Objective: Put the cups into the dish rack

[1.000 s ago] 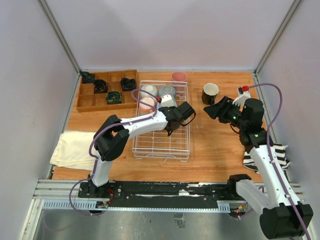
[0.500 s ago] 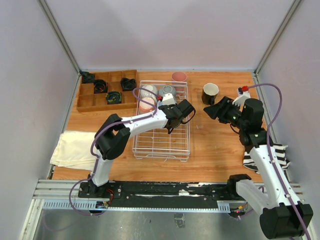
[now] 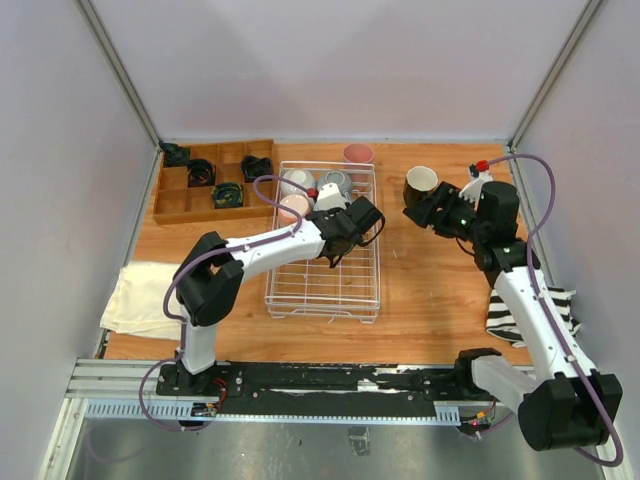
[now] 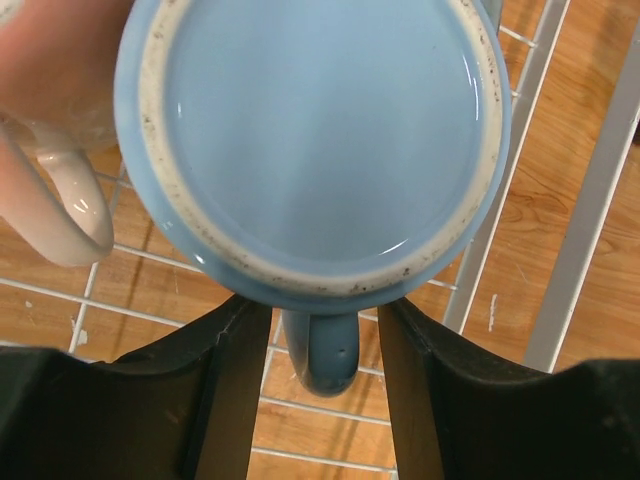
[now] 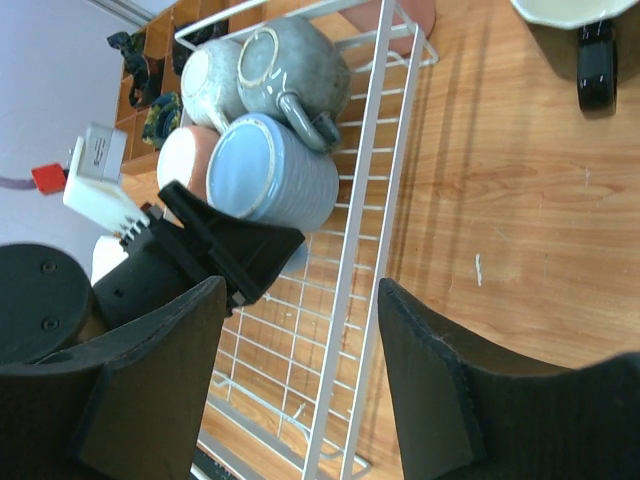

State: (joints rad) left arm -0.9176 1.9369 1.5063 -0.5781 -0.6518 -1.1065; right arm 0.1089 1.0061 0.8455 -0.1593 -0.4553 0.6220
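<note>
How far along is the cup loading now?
Done: white cup, grey-green cup and pale pink cup are in the dish rack. In hand: the open left tool straddles the handle of the light blue cup. Left: black mug, near the open right tool, and pink tumbler, on the table.

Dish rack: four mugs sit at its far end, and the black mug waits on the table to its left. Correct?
Not quite. The black mug stands on the table to the right of the dish rack, not the left; the top external view shows this. The rest of the statement holds.
</note>
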